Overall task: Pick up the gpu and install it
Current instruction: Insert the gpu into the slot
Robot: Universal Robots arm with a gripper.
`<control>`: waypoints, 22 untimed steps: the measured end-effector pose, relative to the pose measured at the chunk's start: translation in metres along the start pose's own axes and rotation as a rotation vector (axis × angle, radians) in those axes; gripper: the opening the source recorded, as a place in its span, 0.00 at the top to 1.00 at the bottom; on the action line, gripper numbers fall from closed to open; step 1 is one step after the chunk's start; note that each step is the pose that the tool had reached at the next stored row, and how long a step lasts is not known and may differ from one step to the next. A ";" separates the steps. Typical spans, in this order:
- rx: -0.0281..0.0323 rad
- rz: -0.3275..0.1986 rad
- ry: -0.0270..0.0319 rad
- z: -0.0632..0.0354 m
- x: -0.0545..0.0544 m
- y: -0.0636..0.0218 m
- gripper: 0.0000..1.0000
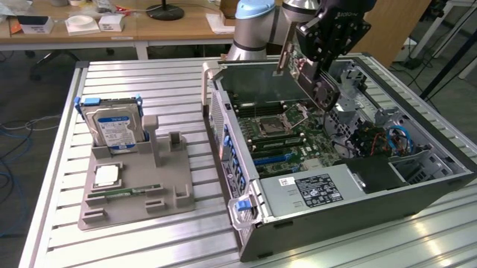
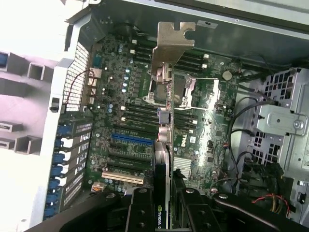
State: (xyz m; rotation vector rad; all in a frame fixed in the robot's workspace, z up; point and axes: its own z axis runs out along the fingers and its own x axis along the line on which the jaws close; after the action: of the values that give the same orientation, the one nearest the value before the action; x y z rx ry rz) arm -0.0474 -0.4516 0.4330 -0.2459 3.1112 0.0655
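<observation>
The gripper [image 1: 320,64] clamps the gpu [image 1: 316,92] at the exterior view's one o'clock, above the case [image 1: 372,223]. The wrist view shows it edge-on, clear above the motherboard [image 2: 116,121].

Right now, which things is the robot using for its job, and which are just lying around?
For the job: gpu, held in the gripper above the motherboard; open case.
Lying about: hard drive and memory stick, both in the grey holder.
</observation>
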 end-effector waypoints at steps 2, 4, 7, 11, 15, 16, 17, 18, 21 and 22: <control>-0.0004 -0.018 0.0008 0.0000 0.000 0.0000 0.74; -0.0008 -0.036 0.0015 0.0000 0.000 0.0000 0.74; -0.0014 -0.062 0.0026 0.0000 0.000 0.0000 0.74; -0.0022 -0.097 0.0040 0.0000 0.000 0.0000 0.74; -0.0030 -0.131 0.0054 0.0001 0.000 0.0000 0.74; -0.0032 -0.141 0.0058 0.0001 0.000 0.0000 0.74; -0.0035 -0.149 0.0061 0.0001 0.000 0.0000 0.74; -0.0036 -0.158 0.0065 0.0001 0.000 0.0000 0.74; -0.0042 -0.184 0.0075 0.0001 0.000 0.0000 0.74; -0.0045 -0.193 0.0078 0.0001 0.000 0.0000 0.74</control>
State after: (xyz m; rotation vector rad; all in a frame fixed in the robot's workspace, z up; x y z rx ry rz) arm -0.0473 -0.4516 0.4330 -0.5459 3.0770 0.0682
